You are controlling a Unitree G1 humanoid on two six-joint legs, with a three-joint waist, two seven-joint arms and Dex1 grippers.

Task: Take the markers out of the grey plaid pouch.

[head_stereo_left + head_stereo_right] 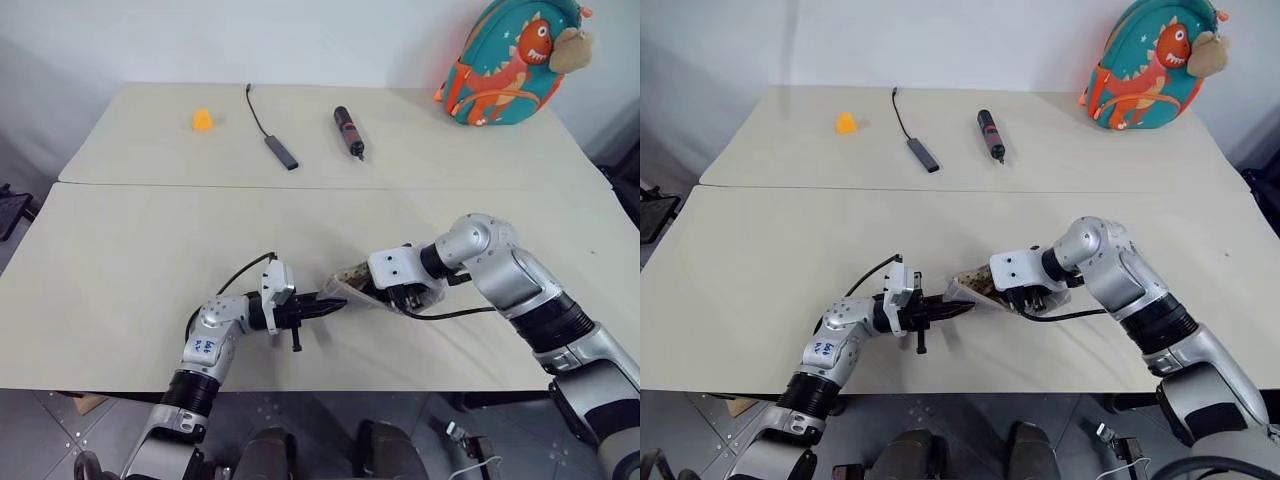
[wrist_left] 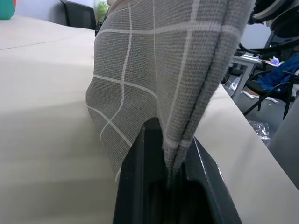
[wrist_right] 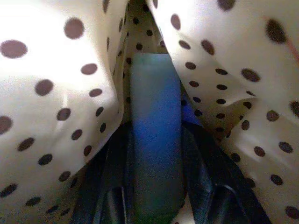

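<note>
The grey plaid pouch [image 1: 348, 283] hangs just above the near table, held between both arms. My left gripper [image 1: 335, 303] points level toward the right and is shut on the pouch's edge; the left wrist view shows the plaid fabric [image 2: 140, 70] pinched between its fingers [image 2: 135, 177]. My right gripper [image 1: 385, 290] angles down into the pouch's open mouth. Inside, amid the cream dotted lining [image 3: 46, 93], a blue marker [image 3: 156, 107] lies between the right gripper's [image 3: 155, 137] two fingers, which press on its sides.
On the far table lie a black electric screwdriver, a black cable with an adapter [image 1: 280, 150] and a small orange object [image 1: 203, 120]. A teal dinosaur backpack [image 1: 510, 62] stands at the back right. A seam [image 1: 300, 186] joins the two tables.
</note>
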